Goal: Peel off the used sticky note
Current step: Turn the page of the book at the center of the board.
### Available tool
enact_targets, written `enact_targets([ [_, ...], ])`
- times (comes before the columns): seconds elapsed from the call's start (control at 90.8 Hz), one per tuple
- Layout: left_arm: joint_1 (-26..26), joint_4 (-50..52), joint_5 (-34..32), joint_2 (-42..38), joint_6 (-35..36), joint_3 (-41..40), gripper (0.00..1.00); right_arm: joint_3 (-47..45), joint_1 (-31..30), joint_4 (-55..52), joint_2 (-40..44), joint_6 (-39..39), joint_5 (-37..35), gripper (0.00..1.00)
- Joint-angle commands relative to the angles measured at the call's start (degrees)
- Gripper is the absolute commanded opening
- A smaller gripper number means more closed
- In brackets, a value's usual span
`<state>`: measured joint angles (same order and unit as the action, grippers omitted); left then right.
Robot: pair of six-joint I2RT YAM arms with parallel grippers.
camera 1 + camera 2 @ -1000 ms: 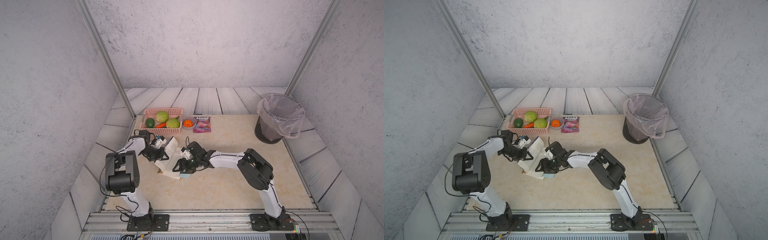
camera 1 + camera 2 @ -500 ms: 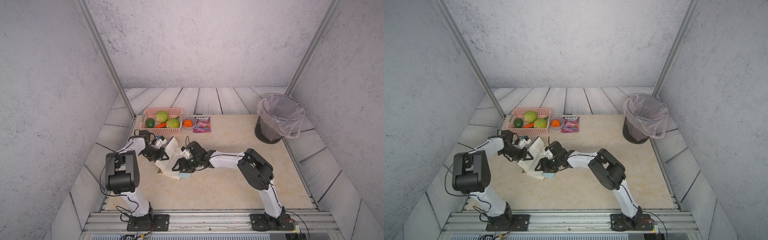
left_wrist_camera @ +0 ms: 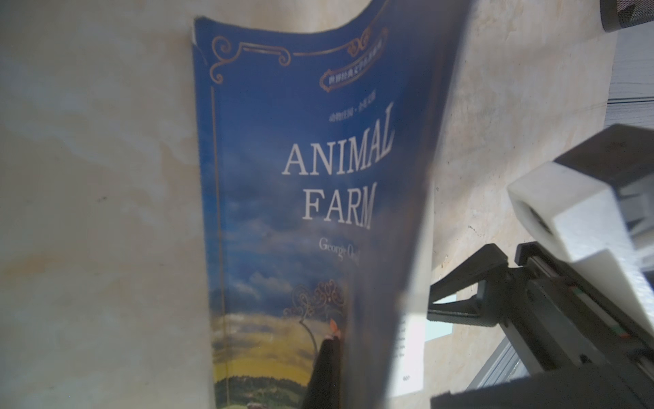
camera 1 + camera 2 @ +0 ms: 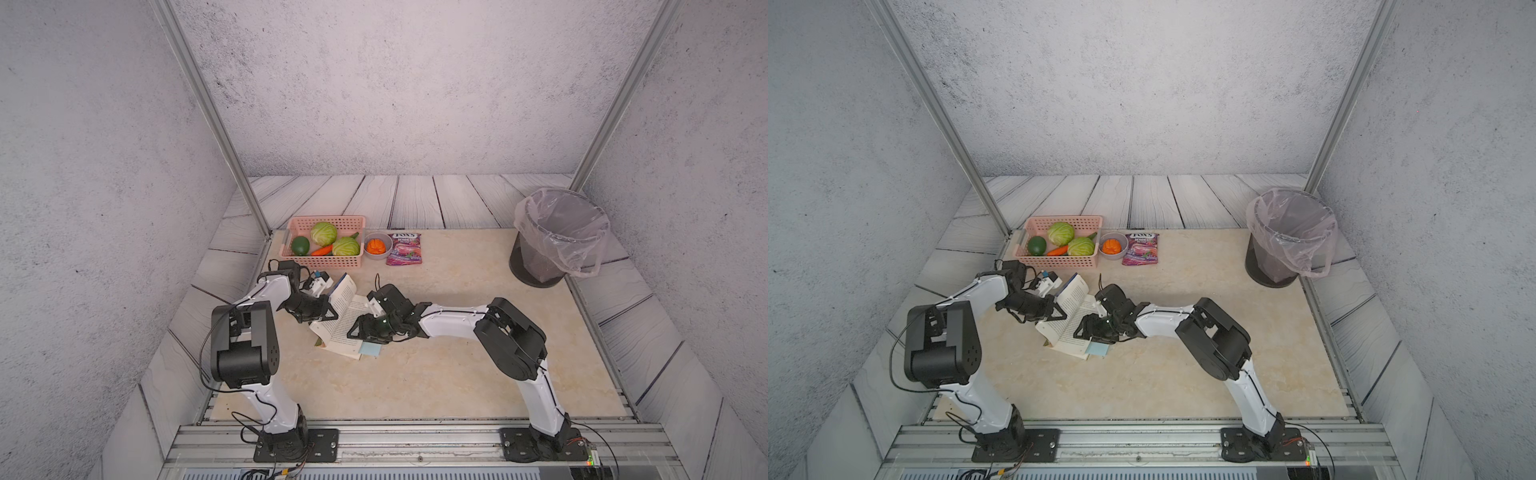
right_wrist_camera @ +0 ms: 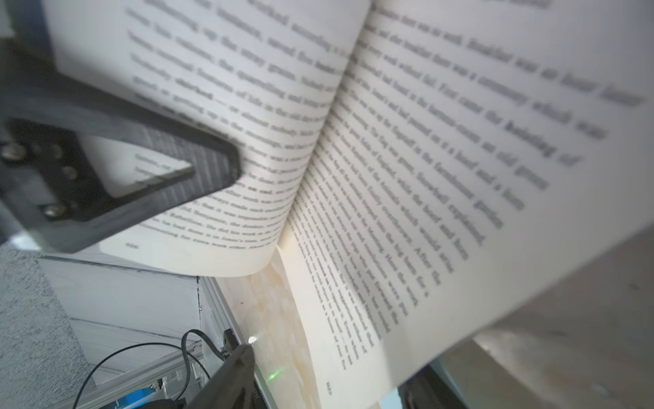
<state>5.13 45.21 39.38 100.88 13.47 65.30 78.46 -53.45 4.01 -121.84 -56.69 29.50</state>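
Both top views: pink basket (image 4: pixel 328 262) holds two cabbages (image 4: pixel 323 233), an avocado (image 4: pixel 300 246) and a carrot (image 4: pixel 322 250); grey bowl (image 4: pixel 379 257) holds an orange piece (image 4: pixel 376 247). Blue sticky note (image 4: pixel 370 350) pokes from the book (image 4: pixel 336 336) at its near right corner, beneath the right gripper (image 4: pixel 368 332).
Left wrist: left gripper (image 3: pixel 348 357) pinches the book.
Right wrist: jaws spread over the book.

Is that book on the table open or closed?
Open. In both top views the book shows printed pages spread either side of the spine, and the right wrist view shows two facing pages of text.
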Motion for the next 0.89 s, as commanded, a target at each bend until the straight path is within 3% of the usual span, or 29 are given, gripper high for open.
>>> enact_targets([
  [0.0, 0.4, 2.8, 0.8, 0.9, -0.1, -0.7, 0.00, -1.0, 0.1, 1.9, 1.6, -2.0, -2.0, 0.67],
  [0.716, 0.5, 2.7, 0.9, 0.9, -0.1, -0.7, 0.00, 1.1, 1.3, 5.4, -0.9, -6.1, -2.2, 0.67],
  [0.881, 0.4, 2.8, 0.9, 0.9, -0.1, -0.7, 0.00, 5.3, 1.7, 5.7, -2.7, -5.5, 0.0, 0.67],
])
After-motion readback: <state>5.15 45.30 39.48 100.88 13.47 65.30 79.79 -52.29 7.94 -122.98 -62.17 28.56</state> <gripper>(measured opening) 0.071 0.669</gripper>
